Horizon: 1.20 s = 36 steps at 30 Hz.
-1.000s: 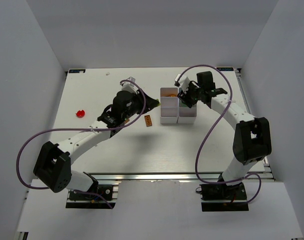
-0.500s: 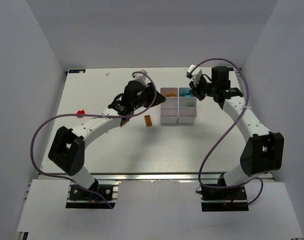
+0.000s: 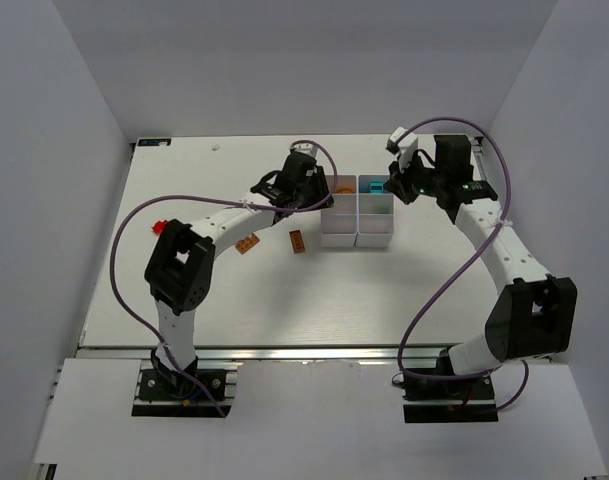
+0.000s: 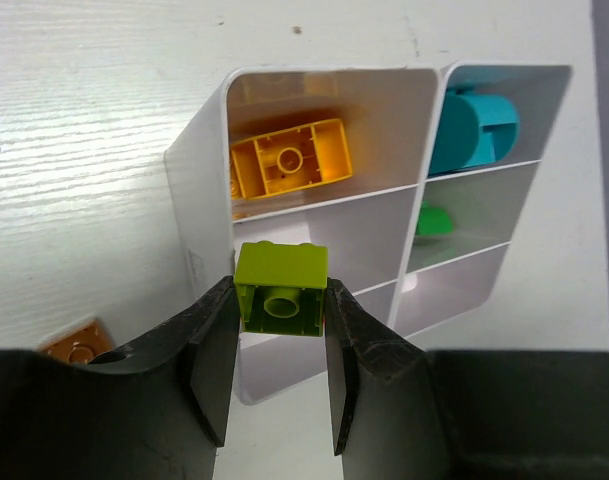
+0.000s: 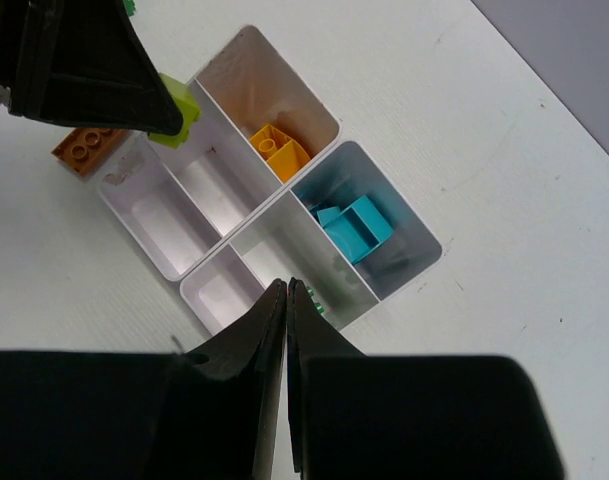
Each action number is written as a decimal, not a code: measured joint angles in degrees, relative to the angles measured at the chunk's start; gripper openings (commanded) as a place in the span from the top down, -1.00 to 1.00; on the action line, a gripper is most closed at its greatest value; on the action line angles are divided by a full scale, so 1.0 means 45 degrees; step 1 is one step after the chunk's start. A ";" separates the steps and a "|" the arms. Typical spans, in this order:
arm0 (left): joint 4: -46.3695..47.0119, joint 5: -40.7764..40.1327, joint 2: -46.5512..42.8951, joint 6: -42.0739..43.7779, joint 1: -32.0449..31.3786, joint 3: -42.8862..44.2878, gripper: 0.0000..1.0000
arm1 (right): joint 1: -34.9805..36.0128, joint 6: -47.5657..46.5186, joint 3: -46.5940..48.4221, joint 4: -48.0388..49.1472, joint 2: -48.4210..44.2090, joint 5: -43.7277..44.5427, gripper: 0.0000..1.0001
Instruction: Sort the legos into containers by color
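White tabletop (image 3: 284,300) first: nearest you, an orange-brown brick (image 3: 297,241) lies just left of the tray (image 4: 199,220). Your left gripper (image 4: 280,310) clamps a lime brick (image 4: 281,280) over the tray's left column. Your right gripper (image 5: 286,300) hovers above the tray, fingers pressed together (nothing between them). The farthest compartments hold a yellow brick (image 4: 289,160) and a teal piece (image 4: 474,125).

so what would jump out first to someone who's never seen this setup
The lime-green brick pinched in the left gripper, hanging just above the left column of the white six-compartment tray. Then the colour already inside: a yellow brick in the far left compartment, a teal piece in the far right one. The right gripper is shut on nothing at the tray's right side.
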 measured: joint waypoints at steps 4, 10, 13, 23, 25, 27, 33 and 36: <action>-0.0325 -0.0534 0.0078 0.0194 -0.0189 0.0005 0.60 | -0.0165 0.0194 0.0000 0.0058 -0.0010 -0.0155 0.83; -0.0437 -0.1365 0.0097 0.0311 -0.0602 0.0223 0.44 | -0.0233 0.0359 -0.0170 0.0180 -0.0053 -0.0398 0.83; -0.0423 -0.1739 0.0136 0.0345 -0.0816 0.0597 0.35 | -0.0243 0.0398 -0.0340 0.0194 -0.0083 -0.0457 0.83; -0.0495 -0.2356 0.0680 0.0398 -0.1098 0.1005 0.04 | -0.0243 0.0452 -0.0835 0.0194 -0.0525 -0.0641 0.83; -0.0529 -0.2395 0.0826 0.0437 -0.1093 0.1059 -0.04 | -0.0243 0.0466 -0.0845 0.0194 -0.0544 -0.0685 0.83; -0.0559 -0.2419 0.0933 0.0432 -0.1098 0.1107 -0.07 | -0.0243 0.0495 -0.0850 0.0189 -0.0578 -0.0719 0.83; -0.0699 -0.2603 0.0942 0.0457 -0.1093 0.1316 -0.23 | -0.0243 0.0549 -0.0860 0.0189 -0.0656 -0.0787 0.79; -0.0685 -0.2647 0.0942 0.0461 -0.1093 0.1360 -0.20 | -0.0243 0.0539 -0.0860 0.0185 -0.0665 -0.0874 0.72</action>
